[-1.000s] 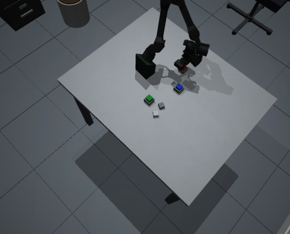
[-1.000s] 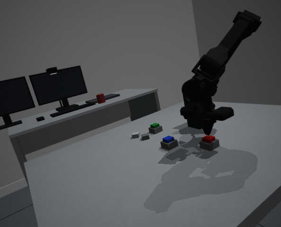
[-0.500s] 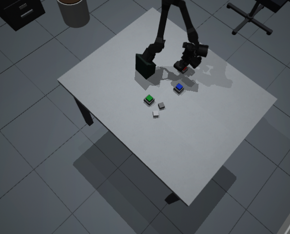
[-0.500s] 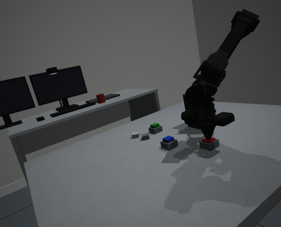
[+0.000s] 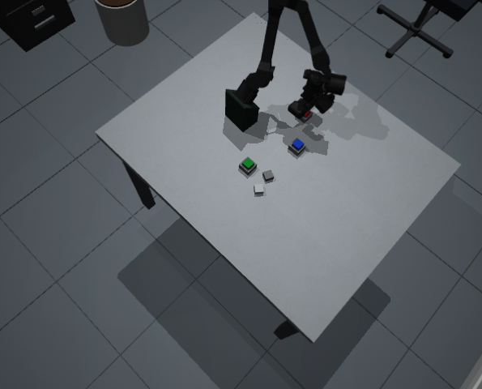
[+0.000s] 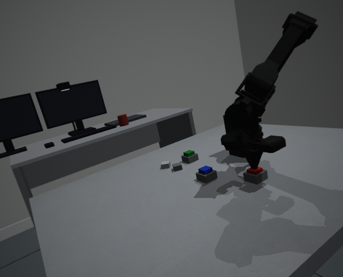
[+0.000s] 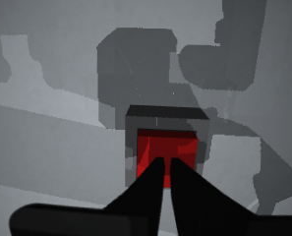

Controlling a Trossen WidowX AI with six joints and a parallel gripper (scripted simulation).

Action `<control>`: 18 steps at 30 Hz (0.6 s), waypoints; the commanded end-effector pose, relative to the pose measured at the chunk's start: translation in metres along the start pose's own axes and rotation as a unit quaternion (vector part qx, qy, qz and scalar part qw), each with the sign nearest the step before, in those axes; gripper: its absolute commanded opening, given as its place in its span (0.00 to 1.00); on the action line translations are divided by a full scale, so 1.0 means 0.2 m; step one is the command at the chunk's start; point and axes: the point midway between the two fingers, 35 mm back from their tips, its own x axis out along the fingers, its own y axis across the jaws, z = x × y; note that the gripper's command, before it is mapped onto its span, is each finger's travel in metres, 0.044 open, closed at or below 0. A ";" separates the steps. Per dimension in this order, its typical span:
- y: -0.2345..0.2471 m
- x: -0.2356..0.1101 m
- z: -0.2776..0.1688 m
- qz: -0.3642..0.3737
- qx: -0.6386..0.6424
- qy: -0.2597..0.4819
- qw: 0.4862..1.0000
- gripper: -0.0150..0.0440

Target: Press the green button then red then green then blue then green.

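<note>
Red button [image 6: 254,170]: square cap on grey base, face up, no marked long axis; stands on the surface [image 6: 135,214], right of the blue button [image 6: 205,169].

Hand [image 6: 253,167]: closed, empty, fingers pointing straight down, tips on the red cap. Forearm slants up to the right.

Green button [image 6: 188,153]: farther left, beside two small blocks [image 6: 171,165].

The fingers [image 6: 254,165] come straight down onto the top of one button [image 6: 254,171], tips touching it, nothing between them. In the exterior view a second button [image 6: 205,170] sits on the table [image 6: 135,226] just left of the fingers, a third button [image 6: 189,153] farther left and back. Beyond that, two small blocks: one block [image 6: 177,165] close by the third button, the other block [image 6: 165,164] just past it. The arm's base [image 5: 241,109] stands well apart from the fingers, seen from above.
</note>
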 end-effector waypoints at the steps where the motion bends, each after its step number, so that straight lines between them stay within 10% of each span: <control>1: 0.00 -0.11 0.00 0.000 0.000 -0.002 1.000 0.29; 18: -0.04 -0.45 0.04 -0.007 0.001 -0.003 1.000 0.29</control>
